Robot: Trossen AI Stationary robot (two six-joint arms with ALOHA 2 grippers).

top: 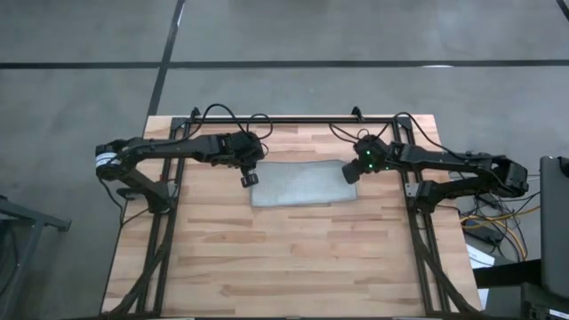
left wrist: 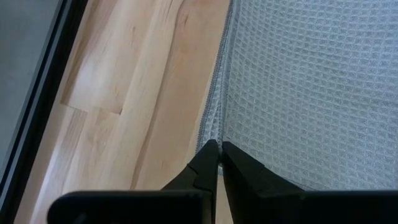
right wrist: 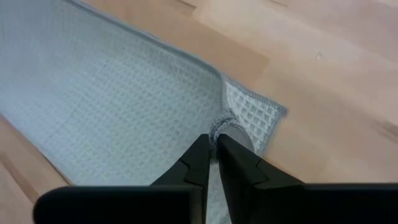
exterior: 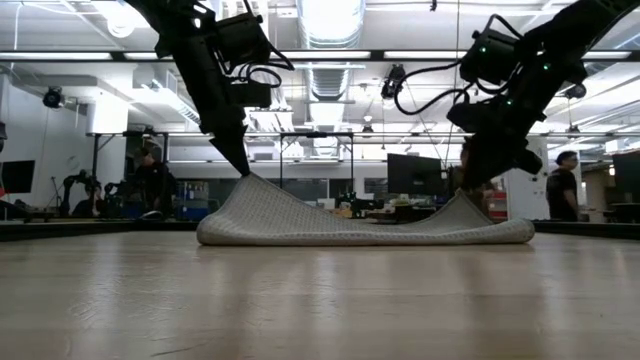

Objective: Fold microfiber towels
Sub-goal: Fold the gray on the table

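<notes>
**Both corners pinched, towel mid-fold**

Left gripper (top: 248,179): fingers pinched narrow on the towel's hem, cloth caught between the tips in its own wrist view (left wrist: 214,149). It holds the towel's left far corner, raised a little off the table; the low view shows the cloth peaking up to the tips (exterior: 246,172).

Right gripper (top: 350,174): fingers likewise nipped together on cloth (right wrist: 212,140), at the towel's right far corner, where a small flap of the hem turns over beside the tips. The low view shows a second, lower peak there (exterior: 465,196).

Microfiber towel (top: 300,184): light grey-blue, waffle-textured, lying as a wide band between the two grippers on the far half of the wooden table (top: 293,267). Its middle sags to the boards and its near edge rests flat.

Step, as I judge it: a fold is under way, both far corners gripped and lifted. The next move likely calls for both arms to carry the corners together toward the towel's near edge, level and in step, so the hem lands square.

Containers: none in view.
</notes>
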